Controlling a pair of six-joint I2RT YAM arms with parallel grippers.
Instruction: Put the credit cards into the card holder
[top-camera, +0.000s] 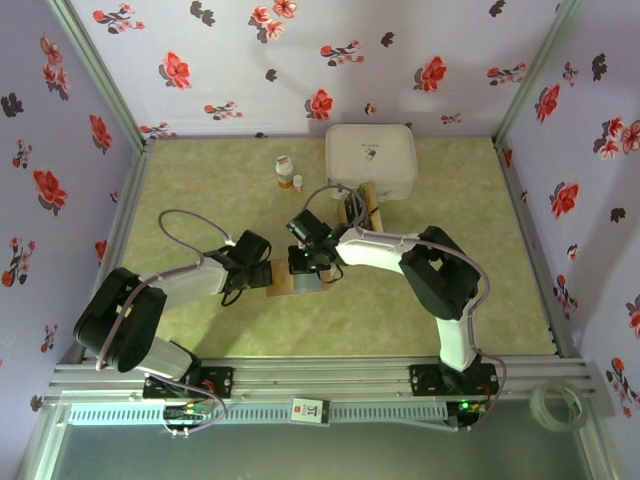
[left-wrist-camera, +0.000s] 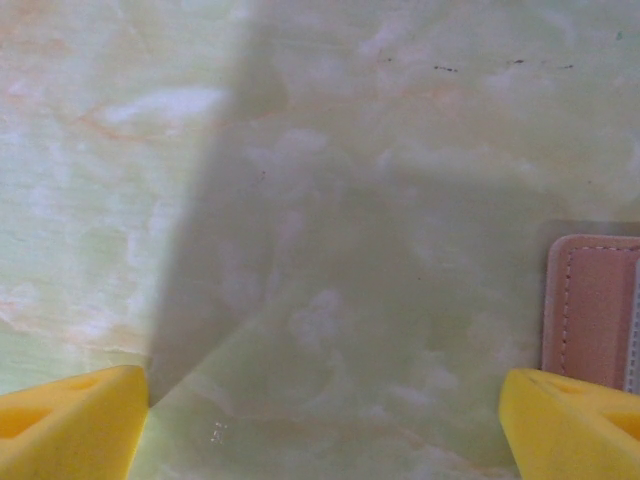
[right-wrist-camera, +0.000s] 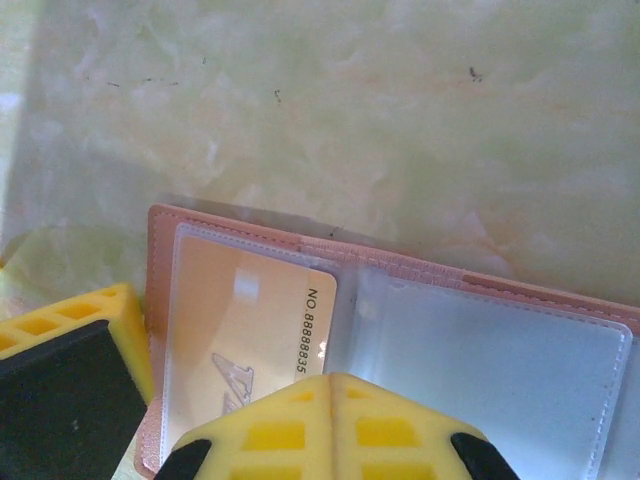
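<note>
The card holder lies open on the green table, its reddish-brown edge framing clear sleeves. A tan-gold credit card printed with a number sits in the left sleeve. My right gripper is shut, fingertips pressed together over the holder's middle fold. In the top view it hovers on the holder. My left gripper stands wide open just left of the holder's edge, with bare table between its fingers. More credit cards lie by the white box.
A large white rounded box stands at the back centre. Two small bottles stand to its left. Flowered walls enclose the table on three sides. A tape roll lies outside the front right rail.
</note>
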